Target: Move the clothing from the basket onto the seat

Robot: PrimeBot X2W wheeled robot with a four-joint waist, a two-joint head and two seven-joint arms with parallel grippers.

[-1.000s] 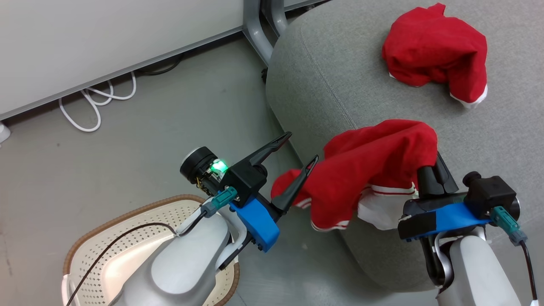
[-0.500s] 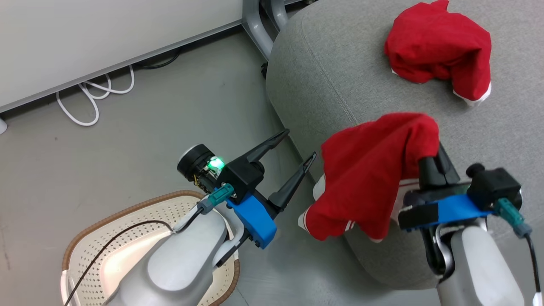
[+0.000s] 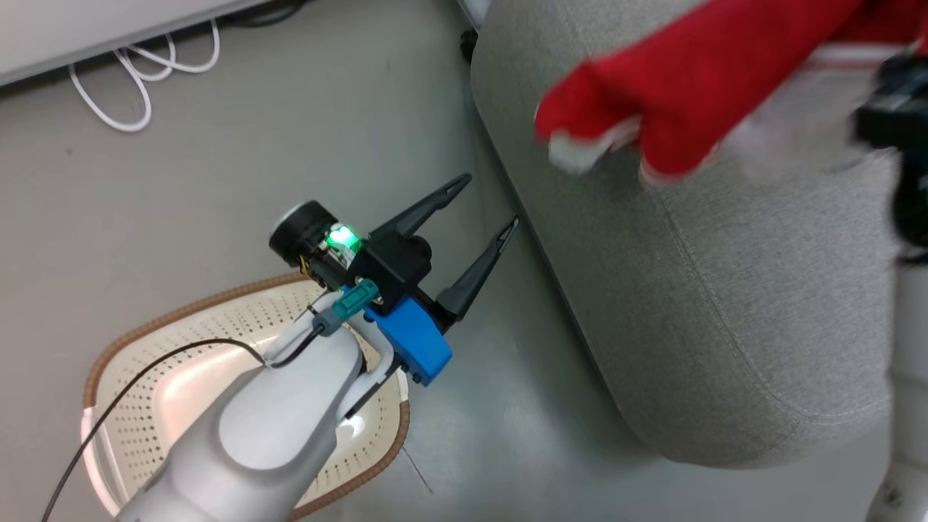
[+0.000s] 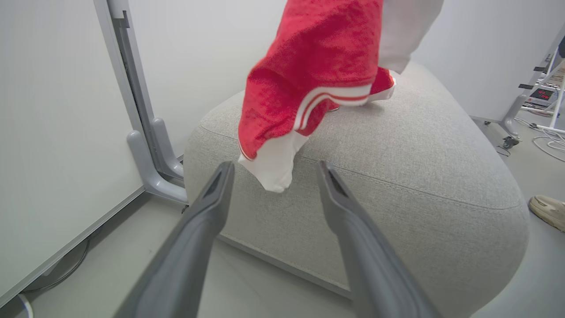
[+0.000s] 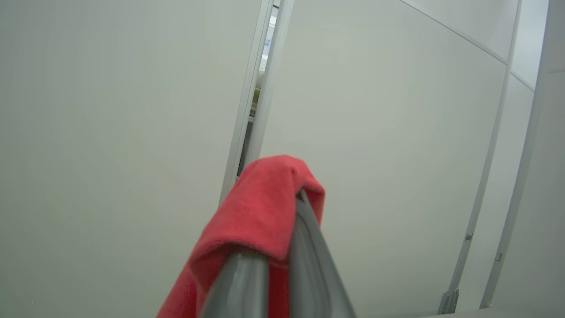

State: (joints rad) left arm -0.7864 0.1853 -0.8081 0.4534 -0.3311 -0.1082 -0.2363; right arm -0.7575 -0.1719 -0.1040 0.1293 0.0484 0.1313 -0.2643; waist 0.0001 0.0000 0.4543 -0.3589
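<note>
My right gripper (image 5: 300, 198) is shut on the clothing (image 5: 251, 221), a red garment with white trim, which drapes over its fingers. In the head view the garment (image 3: 689, 80) hangs blurred above the light-grey seat (image 3: 725, 290), with the right gripper (image 3: 888, 116) a dark blur at the right edge. The left wrist view shows the clothing (image 4: 309, 75) dangling over the seat's (image 4: 397, 145) near edge. My left gripper (image 3: 491, 199) is open and holds nothing. It hovers above the floor, between the basket (image 3: 181, 319) and the seat, with its forearm over the basket.
White cables (image 3: 130, 87) lie on the floor along a white wall panel. A grey partition foot (image 4: 150, 168) stands by the seat's far corner. A person's shoe (image 4: 547, 210) rests on the floor beyond the seat. Pale wall panels (image 5: 132, 132) face the right wrist.
The right gripper has lifted the clothing up and farther over the seat. The head camera has shifted, so the scene sits differently. The left gripper stays open in about the same place.
</note>
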